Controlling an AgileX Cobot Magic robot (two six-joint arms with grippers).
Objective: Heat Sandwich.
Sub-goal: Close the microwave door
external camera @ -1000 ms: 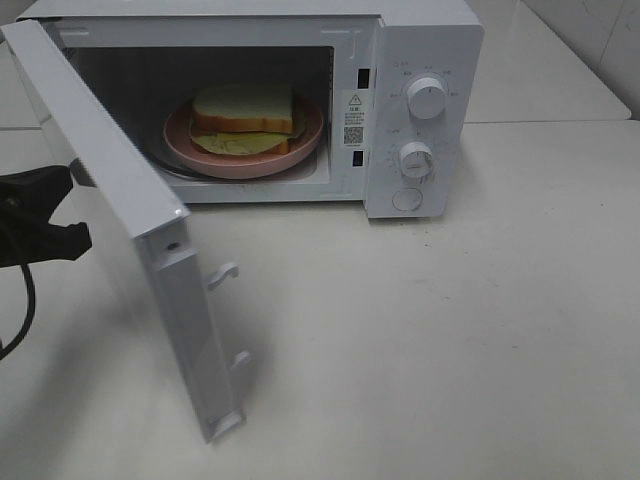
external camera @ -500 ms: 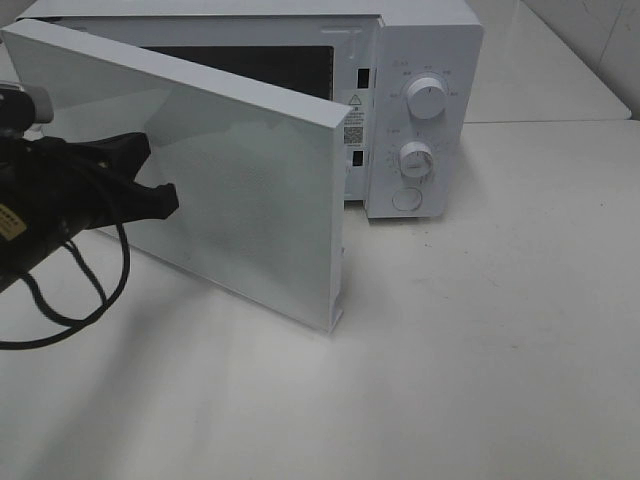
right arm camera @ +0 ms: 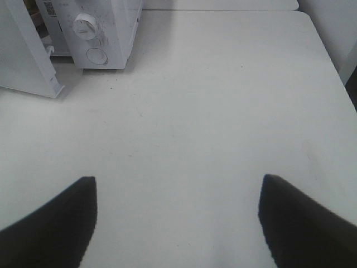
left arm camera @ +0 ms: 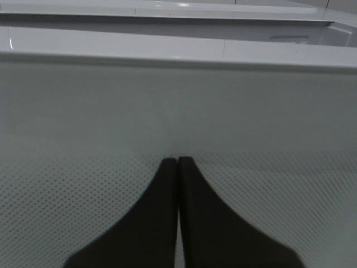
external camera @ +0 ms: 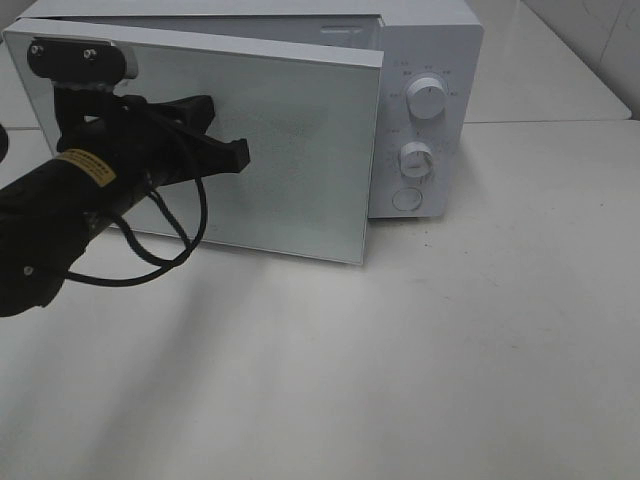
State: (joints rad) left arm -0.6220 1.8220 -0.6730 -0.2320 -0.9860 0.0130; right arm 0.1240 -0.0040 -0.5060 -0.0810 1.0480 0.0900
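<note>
The white microwave (external camera: 425, 60) stands at the back of the table. Its door (external camera: 300, 150) is swung nearly shut, with a small gap left at the latch side. The sandwich and its pink plate are hidden behind the door. My left gripper (external camera: 238, 152) is shut and empty, its tips pressed against the door's outer face; in the left wrist view the two fingers (left arm camera: 167, 184) touch each other against the dotted door window (left arm camera: 268, 128). My right gripper (right arm camera: 177, 223) is open and empty above bare table, out of the exterior view.
The microwave's control panel carries two knobs (external camera: 427, 98) (external camera: 415, 159) and a round button (external camera: 407, 199); it also shows in the right wrist view (right arm camera: 100, 33). The white table (external camera: 480, 340) extends in front. A black cable (external camera: 170, 255) loops under the left arm.
My left arm has swept rightward, pushing the door from wide open to nearly closed. The sandwich and plate, seen inside before, are now covered by the door.
</note>
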